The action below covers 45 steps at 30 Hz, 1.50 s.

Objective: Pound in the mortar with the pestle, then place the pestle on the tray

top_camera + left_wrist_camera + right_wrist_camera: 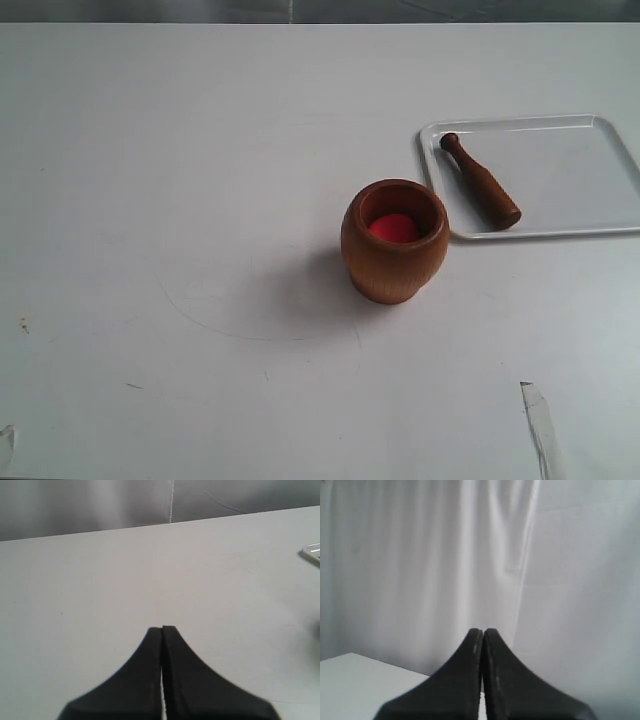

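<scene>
The light brown wooden mortar [394, 241] stands upright near the table's middle, with a red ball [394, 228] inside. To its right lies the white tray [580, 205], and the dark brown pestle [480, 181] rests on the tray's left part, knob end away from the mortar. Neither arm shows in the exterior view. My left gripper [162, 628] is shut with nothing in it, over bare table; a corner of the tray [312, 552] peeks in at that view's edge. My right gripper [483, 630] is shut and empty, facing a white curtain.
A white curtain [445, 555] hangs behind the table's far edge. A strip of white tape [540, 425] lies near the front right of the table, and another scrap [6, 442] at the front left. Faint pencil arcs mark the surface around the mortar.
</scene>
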Each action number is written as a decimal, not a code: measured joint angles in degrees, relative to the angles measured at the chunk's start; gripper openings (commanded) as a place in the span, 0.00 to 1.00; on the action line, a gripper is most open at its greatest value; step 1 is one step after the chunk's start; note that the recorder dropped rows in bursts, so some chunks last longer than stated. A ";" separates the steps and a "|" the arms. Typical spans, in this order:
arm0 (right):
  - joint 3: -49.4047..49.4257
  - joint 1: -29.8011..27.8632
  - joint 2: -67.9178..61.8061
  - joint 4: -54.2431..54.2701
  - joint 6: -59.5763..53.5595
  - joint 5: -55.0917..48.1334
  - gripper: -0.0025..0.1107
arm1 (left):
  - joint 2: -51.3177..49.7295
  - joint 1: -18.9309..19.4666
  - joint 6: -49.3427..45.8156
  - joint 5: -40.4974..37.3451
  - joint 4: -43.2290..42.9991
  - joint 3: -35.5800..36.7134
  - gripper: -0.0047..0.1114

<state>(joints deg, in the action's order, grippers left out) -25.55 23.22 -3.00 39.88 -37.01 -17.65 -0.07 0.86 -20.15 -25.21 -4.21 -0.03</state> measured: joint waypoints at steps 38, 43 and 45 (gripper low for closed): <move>25.37 -21.47 -0.13 -39.88 30.80 17.65 0.02 | 0.00 0.00 0.00 0.00 0.00 0.00 0.04; 25.37 -21.47 0.53 -39.88 30.94 17.09 0.02 | 0.00 0.00 0.00 0.00 0.00 0.00 0.04; 25.37 -21.47 1.44 -39.88 30.94 17.09 0.02 | 0.00 0.00 0.00 0.00 0.00 0.00 0.04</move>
<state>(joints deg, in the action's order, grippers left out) -0.18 1.75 -1.56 0.00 -6.07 -0.56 -0.07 0.86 -20.15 -25.21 -4.21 -0.03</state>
